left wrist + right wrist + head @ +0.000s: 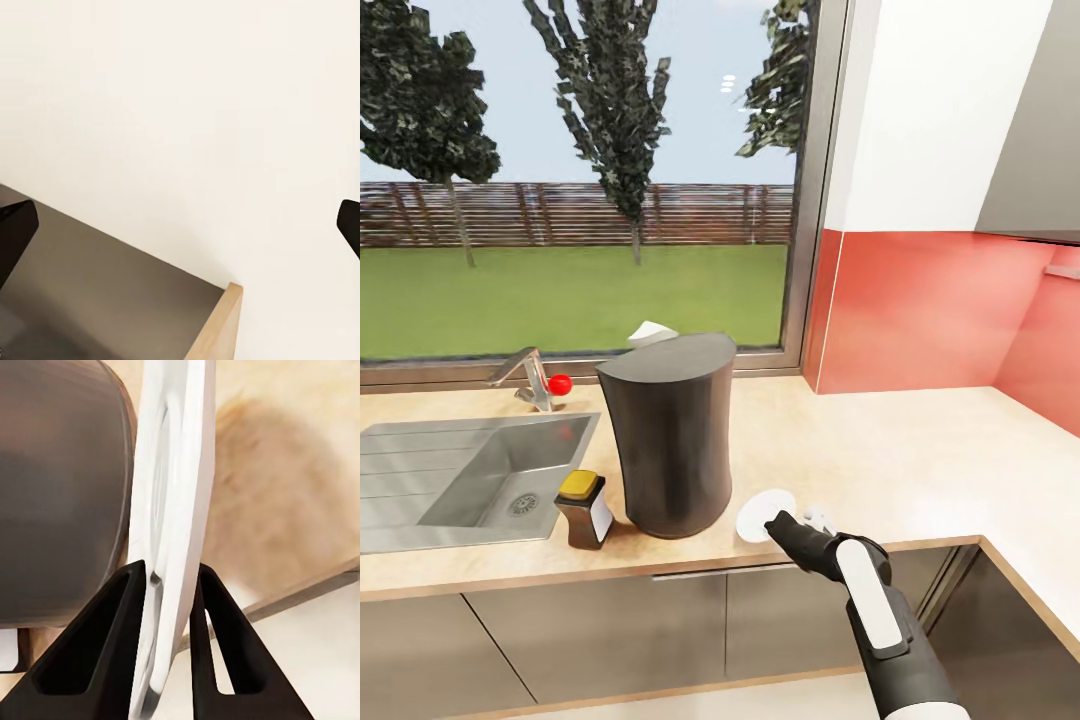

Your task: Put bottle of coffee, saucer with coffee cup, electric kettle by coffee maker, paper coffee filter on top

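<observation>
Pale kitchen countertop (900, 450), red backsplash, window; right end effector (169, 585) clamps saucer (763, 514) beside coffee maker (670, 440).

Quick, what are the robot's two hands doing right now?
Left gripper: open, holding nothing.
Right gripper: closed on the saucer, pinching its rim beside the coffee maker.

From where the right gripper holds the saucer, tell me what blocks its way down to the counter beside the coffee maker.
Nothing visible does. The right gripper pinches the saucer just beside the coffee maker, over bare kitchen countertop.
</observation>
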Available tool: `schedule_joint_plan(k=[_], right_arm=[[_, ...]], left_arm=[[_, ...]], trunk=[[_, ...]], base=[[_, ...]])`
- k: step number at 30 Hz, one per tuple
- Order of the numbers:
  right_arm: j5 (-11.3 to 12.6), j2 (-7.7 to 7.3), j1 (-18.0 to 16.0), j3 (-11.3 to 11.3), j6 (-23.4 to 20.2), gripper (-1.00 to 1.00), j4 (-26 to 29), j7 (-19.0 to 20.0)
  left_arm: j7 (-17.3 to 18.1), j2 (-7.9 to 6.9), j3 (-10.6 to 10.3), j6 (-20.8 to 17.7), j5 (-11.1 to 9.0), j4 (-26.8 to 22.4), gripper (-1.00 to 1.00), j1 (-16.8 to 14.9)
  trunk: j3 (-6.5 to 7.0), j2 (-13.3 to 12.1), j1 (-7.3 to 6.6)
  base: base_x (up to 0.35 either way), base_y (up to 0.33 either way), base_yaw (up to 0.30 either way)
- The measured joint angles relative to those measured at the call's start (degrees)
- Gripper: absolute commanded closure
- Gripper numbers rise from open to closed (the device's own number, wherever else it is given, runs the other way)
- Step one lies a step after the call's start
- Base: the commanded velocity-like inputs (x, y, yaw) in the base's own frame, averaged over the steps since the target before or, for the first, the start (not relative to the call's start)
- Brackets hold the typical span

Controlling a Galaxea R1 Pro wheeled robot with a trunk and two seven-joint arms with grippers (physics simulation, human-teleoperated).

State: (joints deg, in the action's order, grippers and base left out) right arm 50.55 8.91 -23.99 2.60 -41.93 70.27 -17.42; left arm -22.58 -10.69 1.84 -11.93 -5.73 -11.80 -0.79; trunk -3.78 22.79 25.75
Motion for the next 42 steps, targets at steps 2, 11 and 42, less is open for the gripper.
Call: schedule_joint_plan(k=[2,11,42], right_arm=[[0.0,0.00,0.0,0.0,0.0,1.00,-1.2,0.0],[0.1,-0.08,0.0,0.1,0.0,1.00,-2.5,0.1],[-0.1,-0.09,0.0,1.0,0.0,1.00,-2.7,0.0]], left_arm=[[0.1,-0.02,-0.2,0.0,0.0,0.0,-1.00,0.0],[0.5,-0.27,-0.1,4.4,0.0,-1.1,-1.00,-0.7],[0.5,-0.11,-0.1,9.0,0.1,-0.4,-1.00,-0.7]], trunk=[[0.00,0.0,0.00],[0.00,0.0,0.00],[0.00,0.0,0.00]], base=[[0.000,0.000,0.000],[0.040,0.000,0.000],[0.110,0.000,0.000]])
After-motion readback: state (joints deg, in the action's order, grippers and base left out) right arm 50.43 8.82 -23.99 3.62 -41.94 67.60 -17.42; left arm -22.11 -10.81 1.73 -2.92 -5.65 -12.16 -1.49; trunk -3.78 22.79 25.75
